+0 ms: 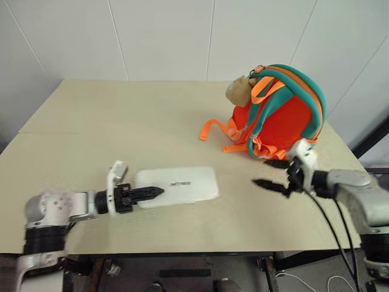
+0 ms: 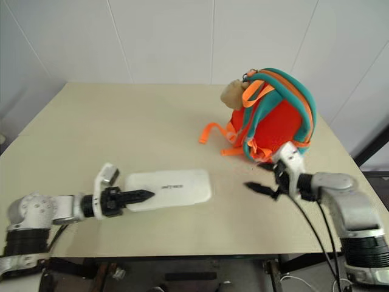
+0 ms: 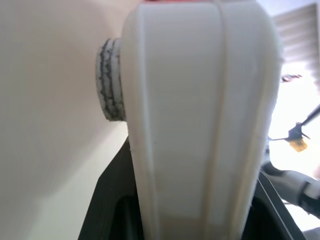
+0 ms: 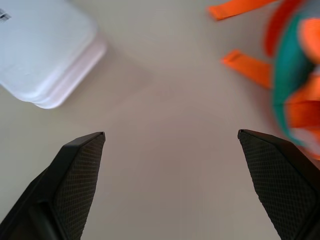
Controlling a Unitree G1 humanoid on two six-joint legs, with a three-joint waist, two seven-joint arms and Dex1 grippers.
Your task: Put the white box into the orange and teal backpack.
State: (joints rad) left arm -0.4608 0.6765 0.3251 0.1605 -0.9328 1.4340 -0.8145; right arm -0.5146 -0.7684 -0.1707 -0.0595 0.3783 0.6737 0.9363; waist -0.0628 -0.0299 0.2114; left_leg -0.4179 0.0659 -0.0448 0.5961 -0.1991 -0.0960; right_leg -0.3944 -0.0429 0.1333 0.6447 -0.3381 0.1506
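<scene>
Beige table (image 1: 152,121): we see white panelled walls (image 1: 164,36) behind it.
White box (image 1: 182,182): held up off the table near our front edge, pinched by left gripper (image 1: 159,191).
Backpack (image 1: 282,115): upright, far right.
Right gripper (image 1: 271,174): spread, empty.

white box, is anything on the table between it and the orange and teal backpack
Nothing visible does. The white box is held up off the table with the left gripper closed on its near end. Bare table runs from it to the orange and teal backpack, apart from the backpack's own orange straps. The open right gripper hovers beside that path.
</scene>
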